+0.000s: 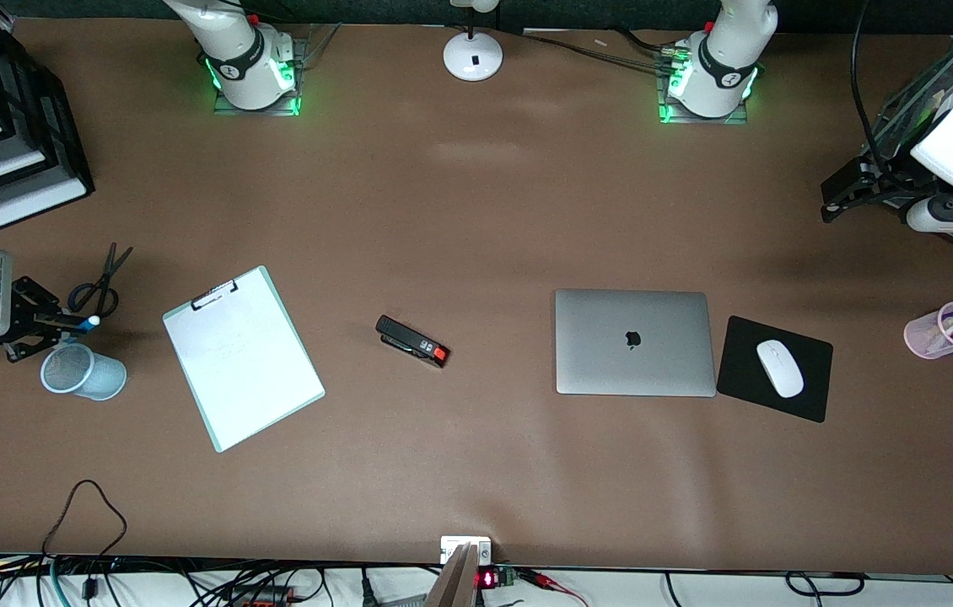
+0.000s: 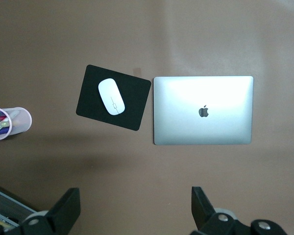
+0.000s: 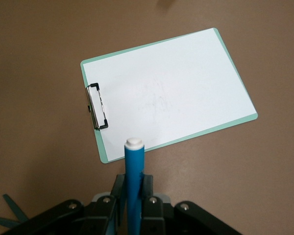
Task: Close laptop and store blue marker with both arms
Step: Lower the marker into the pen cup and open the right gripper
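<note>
Two grippers are mine, and only one is busy. My right gripper [image 1: 63,323] hangs at the right arm's end of the table, its fingers [image 3: 118,193] clamped tight on the blue marker [image 3: 134,183], which sticks out between them with its white tip forward. In the front view that marker [image 1: 85,321] sits just above the rim of a pale blue mesh cup [image 1: 83,372] standing upright on the table, with a pair of scissors [image 1: 99,283] beside it, farther from the front camera. A white clipboard [image 1: 242,357] with a mint-green edge lies flat a little way toward the middle, and a black stapler [image 1: 412,341] with a red end rests between it and the laptop. My left gripper [image 2: 134,208] waits high over the left arm's end of the table, fingers [image 2: 63,211] spread wide and holding nothing. Below it the laptop [image 1: 633,341] lies shut, silver lid up with the dark logo showing. Just beside the laptop, toward the left arm's end, a white mouse [image 1: 779,367] sits on a black mouse pad [image 1: 742,371], and a pink cup of pens [image 1: 946,329] stands well apart from them at that end.
</note>
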You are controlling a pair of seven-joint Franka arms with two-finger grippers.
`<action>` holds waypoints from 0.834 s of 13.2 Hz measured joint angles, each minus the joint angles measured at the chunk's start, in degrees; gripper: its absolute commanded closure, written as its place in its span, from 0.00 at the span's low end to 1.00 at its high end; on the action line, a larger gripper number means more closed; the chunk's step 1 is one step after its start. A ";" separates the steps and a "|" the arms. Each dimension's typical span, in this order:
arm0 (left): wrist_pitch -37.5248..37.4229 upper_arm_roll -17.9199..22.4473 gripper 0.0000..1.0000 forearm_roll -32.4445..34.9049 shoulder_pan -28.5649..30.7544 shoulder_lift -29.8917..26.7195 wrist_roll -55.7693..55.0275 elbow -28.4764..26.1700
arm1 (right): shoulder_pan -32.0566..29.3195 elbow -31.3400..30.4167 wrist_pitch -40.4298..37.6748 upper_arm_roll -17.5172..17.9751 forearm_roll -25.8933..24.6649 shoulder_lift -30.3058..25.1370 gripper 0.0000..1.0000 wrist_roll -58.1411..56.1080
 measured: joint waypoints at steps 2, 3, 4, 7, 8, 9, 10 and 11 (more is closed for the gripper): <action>0.00 0.13 0.00 0.01 -0.83 -0.22 -0.33 0.00 | -0.63 1.09 -0.52 0.07 1.45 1.61 0.94 -1.82; 0.00 0.60 0.00 0.03 -1.39 -0.39 -0.38 0.00 | -1.06 1.92 -1.16 0.09 1.69 2.52 0.94 -2.39; -0.03 2.11 0.00 0.04 -2.77 -0.68 -0.38 -0.05 | -1.54 3.04 -1.97 0.13 1.73 3.49 0.94 -2.93; -0.40 8.04 0.00 0.06 -8.35 -1.64 -0.36 -0.44 | -2.25 6.53 -3.59 0.22 1.83 5.68 0.94 -4.66; -0.41 8.65 0.00 0.06 -9.01 -1.97 -0.36 -0.72 | -2.33 7.35 -4.20 0.23 2.06 6.14 0.94 -5.46; -0.42 8.88 0.00 0.06 -9.45 -2.23 -0.37 -1.07 | -2.41 8.05 -4.84 0.24 2.68 6.63 0.94 -6.08; -0.42 9.02 0.00 0.06 -9.83 -2.41 -0.37 -1.34 | -2.52 8.62 -5.37 0.25 3.19 7.18 0.94 -6.51; -0.42 9.21 0.00 0.06 -10.15 -2.49 -0.40 -1.49 | -2.74 9.23 -5.58 0.27 3.40 7.77 0.94 -6.87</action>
